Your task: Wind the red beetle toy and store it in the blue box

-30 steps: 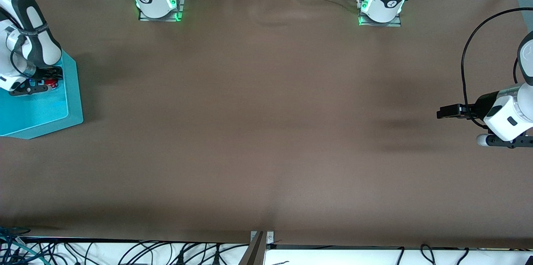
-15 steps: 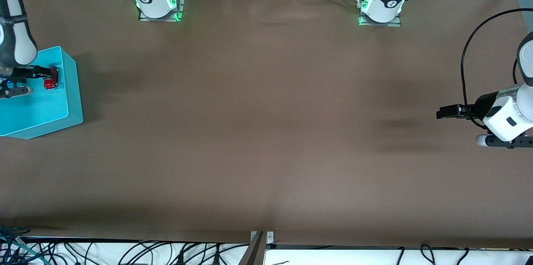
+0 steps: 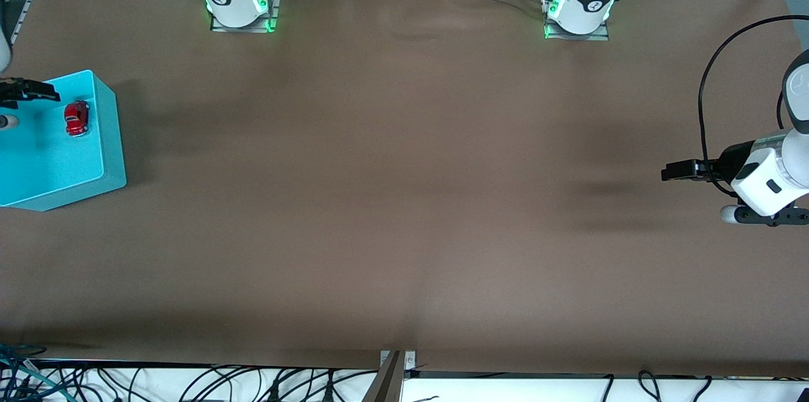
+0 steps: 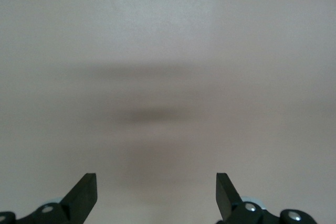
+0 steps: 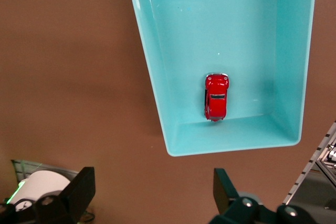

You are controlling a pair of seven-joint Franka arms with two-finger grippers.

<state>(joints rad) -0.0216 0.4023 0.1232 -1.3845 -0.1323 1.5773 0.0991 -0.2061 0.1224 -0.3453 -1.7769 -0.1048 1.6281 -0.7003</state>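
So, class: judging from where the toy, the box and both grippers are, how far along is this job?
Storing looks done: the red beetle toy lies in the blue box. Nothing is in hand: the right gripper hangs open above the box, and the left gripper waits open over bare table. Winding cannot be judged.

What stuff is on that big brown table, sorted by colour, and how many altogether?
Red: 1, the tiny glossy red beetle toy car, lying inside the box.
Cyan-turquoise: 1, the rectangular plastic box, at the right arm's end of the table.
Total: 2
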